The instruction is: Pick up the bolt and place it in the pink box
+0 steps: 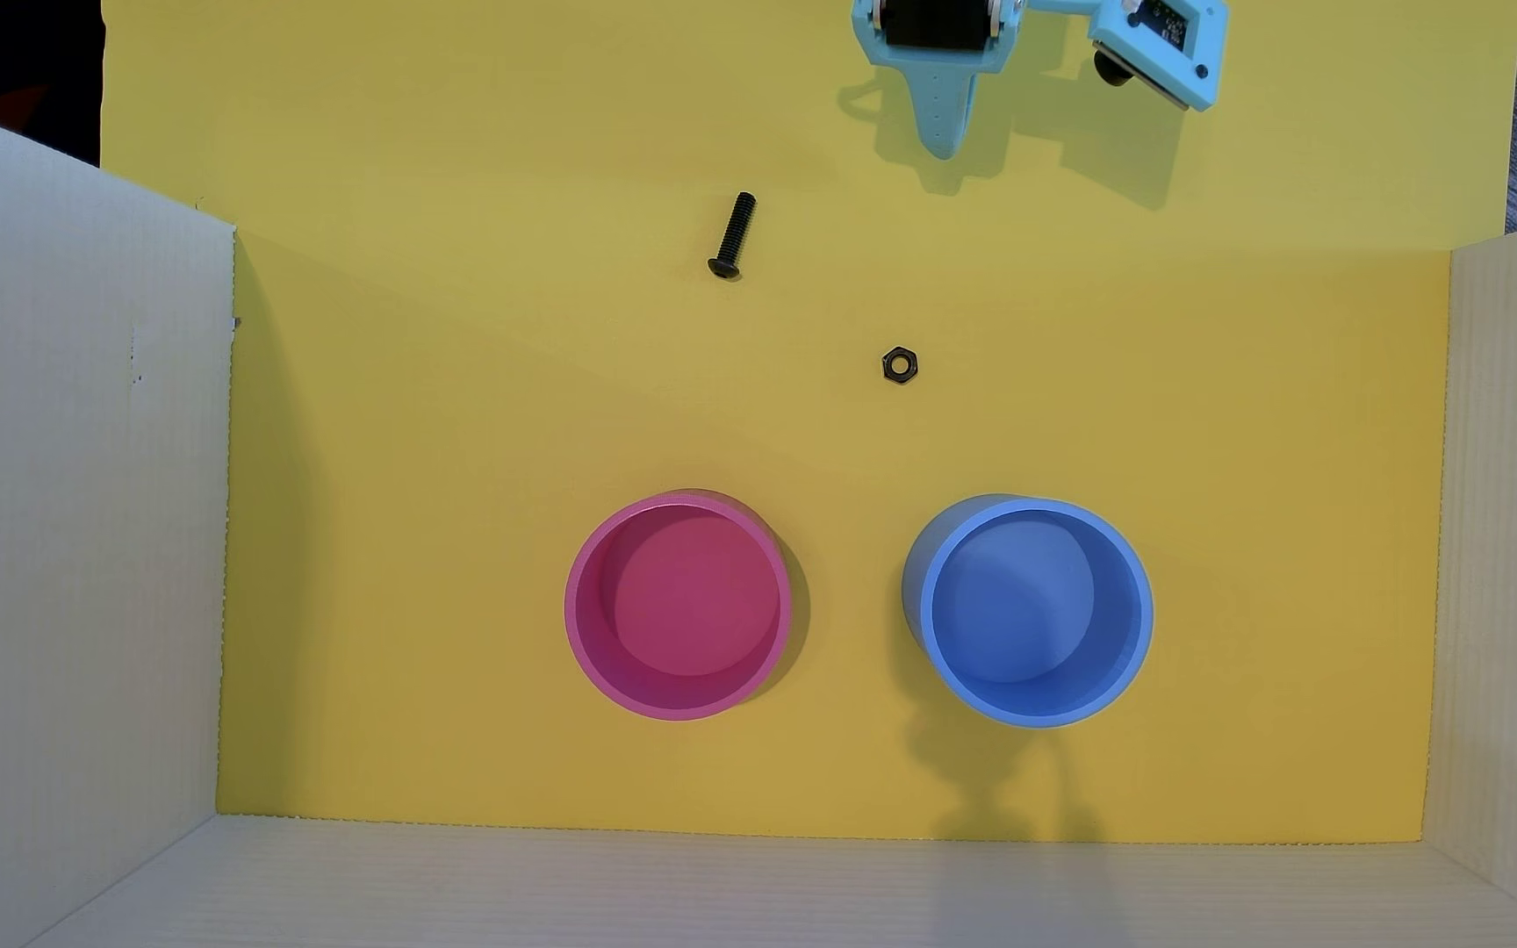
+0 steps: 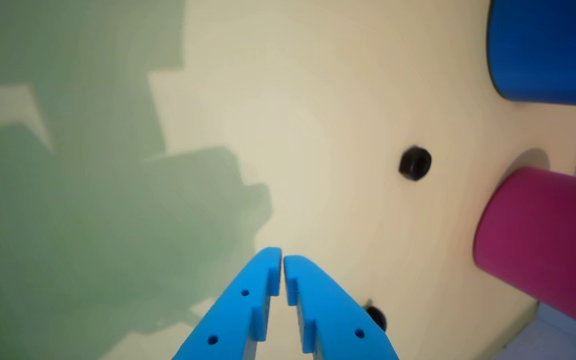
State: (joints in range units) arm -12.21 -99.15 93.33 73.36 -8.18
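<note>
**Task not yet begun: bolt ungrasped**

Jaws [image 2: 282,260] nearly closed, empty, above the worktop [image 1: 463,410]. Nearest, off to one side, lies the bolt [image 1: 732,235]; beyond, a nut [image 1: 899,365]; farthest, the empty pink box [image 1: 678,606]. Grasp, carry and release remain.

A flat yellow surface [image 1: 426,474] carries 4 things, with pale corrugated cardboard walls [image 1: 62,510] standing along 3 of its edges in the overhead view. The bolt [image 1: 732,235] lies flat toward the top, its rounded head pointing down the picture. Down and to the right of it, well apart, sits a small black hex nut [image 1: 899,365]. Lower still stand the pink box [image 1: 680,606] and, to its right, a blue round container [image 1: 1030,611], side by side, not touching, both upright with open mouths.
</note>
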